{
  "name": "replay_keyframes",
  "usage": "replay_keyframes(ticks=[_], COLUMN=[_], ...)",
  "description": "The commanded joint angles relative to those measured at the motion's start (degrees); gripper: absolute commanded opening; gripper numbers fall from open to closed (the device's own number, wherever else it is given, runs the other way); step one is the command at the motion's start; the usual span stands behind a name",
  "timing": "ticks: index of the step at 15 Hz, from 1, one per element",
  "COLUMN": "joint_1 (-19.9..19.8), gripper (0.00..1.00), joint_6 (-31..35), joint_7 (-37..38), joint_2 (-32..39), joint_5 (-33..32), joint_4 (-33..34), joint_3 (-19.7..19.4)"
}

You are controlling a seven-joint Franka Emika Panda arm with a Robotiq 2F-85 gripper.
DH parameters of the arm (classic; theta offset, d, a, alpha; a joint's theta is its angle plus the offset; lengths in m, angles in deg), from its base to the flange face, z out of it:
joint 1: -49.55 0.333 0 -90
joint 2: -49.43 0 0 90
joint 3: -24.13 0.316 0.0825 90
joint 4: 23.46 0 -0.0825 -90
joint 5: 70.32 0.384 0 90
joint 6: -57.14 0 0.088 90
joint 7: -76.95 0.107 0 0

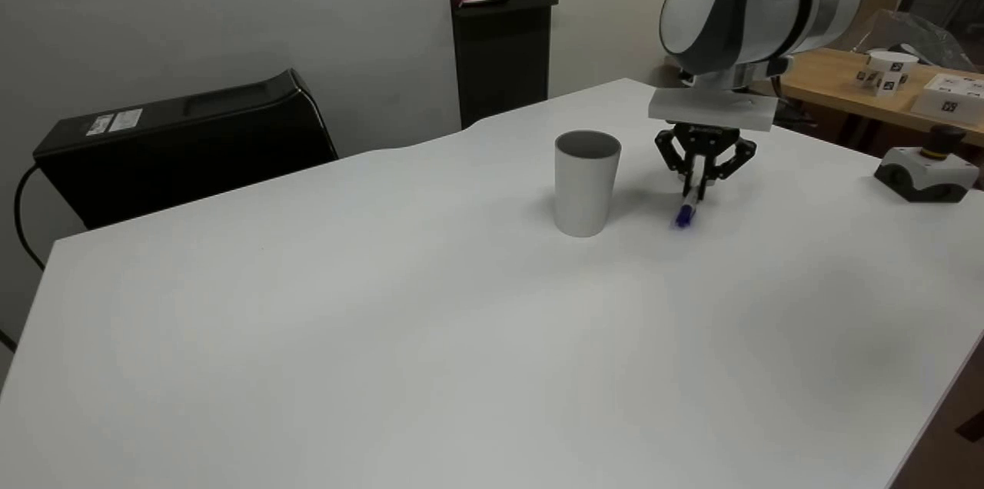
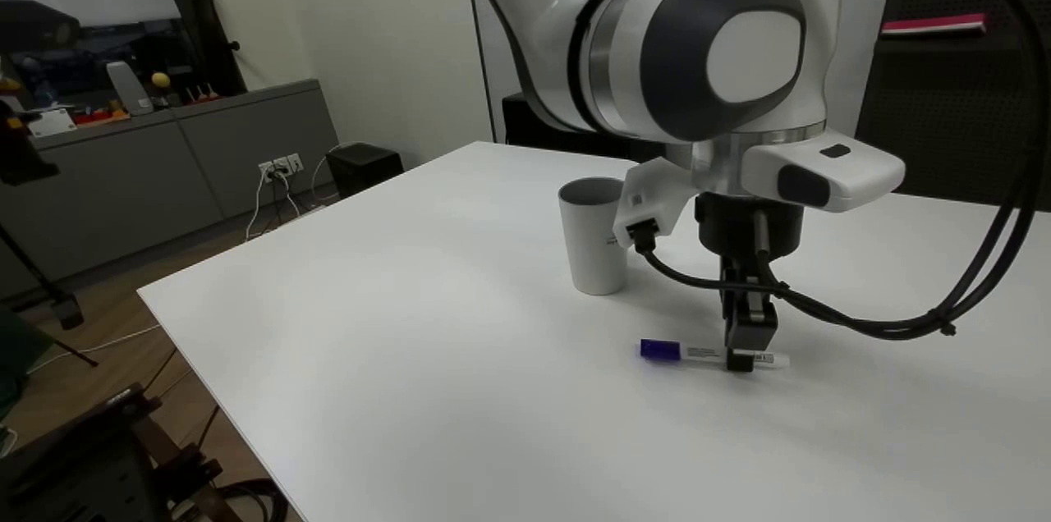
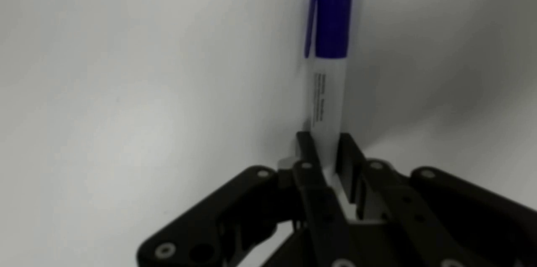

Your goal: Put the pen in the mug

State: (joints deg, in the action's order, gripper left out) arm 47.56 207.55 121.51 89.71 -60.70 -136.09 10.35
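White table [image 1: 400,366] bears button box [image 1: 928,171] and mug [image 1: 585,189], jaws clamping pen [image 3: 330,76] between.

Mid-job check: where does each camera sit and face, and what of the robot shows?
Exterior view: off the robot, facing the cap end of the blue-capped white pen; grey-white arm and black two-finger gripper show.
Exterior view: off the robot, facing that pen side-on; arm, gripper and looping black cable show.
Wrist view: on the wrist, facing down at pen and white tabletop; the gripper shows.
Both exterior views share the grey cylindrical mug.
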Motion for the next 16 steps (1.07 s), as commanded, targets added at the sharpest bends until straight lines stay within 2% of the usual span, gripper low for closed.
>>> replay_keyframes(ticks=[1,8,16], joint_1=[0.6,2.2,7.1], gripper=[0.05,0.05,0.05], joint_6=[-5.3,-11.5,-11.3], joint_7=[1.0,1.6,2.9], joint_2=[-0.3,-3.2,-8.0], joint_5=[-0.2,-1.5,-8.4], joint_4=[4.3,10.5,11.0], joint_3=[-0.6,0.1,-0.4])
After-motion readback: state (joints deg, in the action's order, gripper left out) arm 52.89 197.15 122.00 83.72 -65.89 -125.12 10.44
